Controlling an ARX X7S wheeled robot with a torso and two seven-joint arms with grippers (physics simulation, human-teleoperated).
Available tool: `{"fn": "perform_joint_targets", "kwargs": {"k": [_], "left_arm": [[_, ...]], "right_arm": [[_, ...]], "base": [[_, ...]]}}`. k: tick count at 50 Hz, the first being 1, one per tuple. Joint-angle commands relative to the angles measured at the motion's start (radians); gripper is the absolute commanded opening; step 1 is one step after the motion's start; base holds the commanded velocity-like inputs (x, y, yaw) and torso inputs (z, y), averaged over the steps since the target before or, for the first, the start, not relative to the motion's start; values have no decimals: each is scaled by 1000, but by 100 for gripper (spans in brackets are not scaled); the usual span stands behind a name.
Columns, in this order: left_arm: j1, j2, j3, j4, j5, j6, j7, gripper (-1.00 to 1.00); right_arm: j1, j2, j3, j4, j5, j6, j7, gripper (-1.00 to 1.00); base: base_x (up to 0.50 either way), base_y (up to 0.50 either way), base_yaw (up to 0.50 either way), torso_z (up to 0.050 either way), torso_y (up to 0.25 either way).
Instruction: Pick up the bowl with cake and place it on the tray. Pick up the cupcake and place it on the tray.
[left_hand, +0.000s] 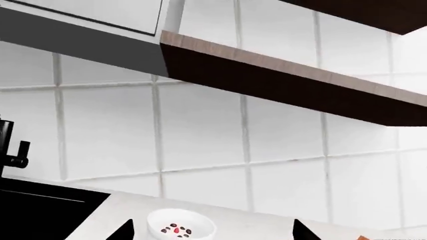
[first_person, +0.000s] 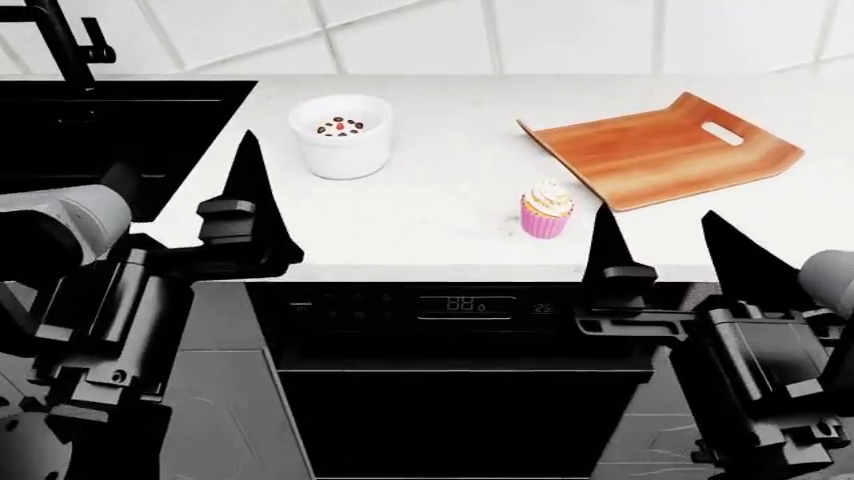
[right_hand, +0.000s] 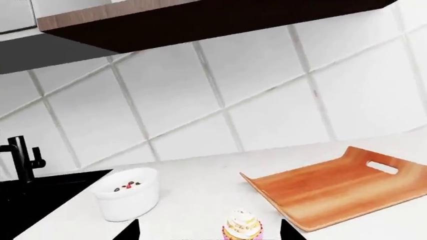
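The white bowl (first_person: 342, 145) stands on the counter's left part, with the cake (first_person: 340, 127) inside it. The cupcake (first_person: 546, 210) stands near the counter's front edge. The wooden tray (first_person: 661, 150) lies empty at the back right. My left gripper (first_person: 187, 200) is open and empty, in front of the counter and short of the bowl. My right gripper (first_person: 658, 235) is open and empty, just short of the cupcake. In the left wrist view the bowl (left_hand: 181, 227) sits between the open fingers of the gripper (left_hand: 213, 231). In the right wrist view the cupcake (right_hand: 243, 227) sits between the fingers of the gripper (right_hand: 208, 231).
A black sink (first_person: 94, 130) with a black faucet (first_person: 60, 40) lies left of the bowl. A tiled wall (first_person: 534, 30) backs the counter. A dark shelf (left_hand: 287, 80) hangs above. An appliance front (first_person: 461, 305) sits under the counter edge.
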Motion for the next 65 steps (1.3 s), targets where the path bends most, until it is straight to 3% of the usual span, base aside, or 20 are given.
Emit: {"fn": "perform_joint_targets", "kwargs": {"k": [1,32,65], "left_arm": [[-28,-35,14,41,-21,-39,-33,100],[-37,-86,45,29,-44,-6,-69,100],[-8,-93,94,-15,-7,59,-54,100]], "right_arm": [[-6,75,-11,-20,77,-20,45,100],[37,126,-50,-21,121,-41,92,100],[-24,143,-58,-25,60,-107,46,100]], "base": [[102,0,0,0,0],[122,0,0,0,0],[174,0,0,0,0]]}}
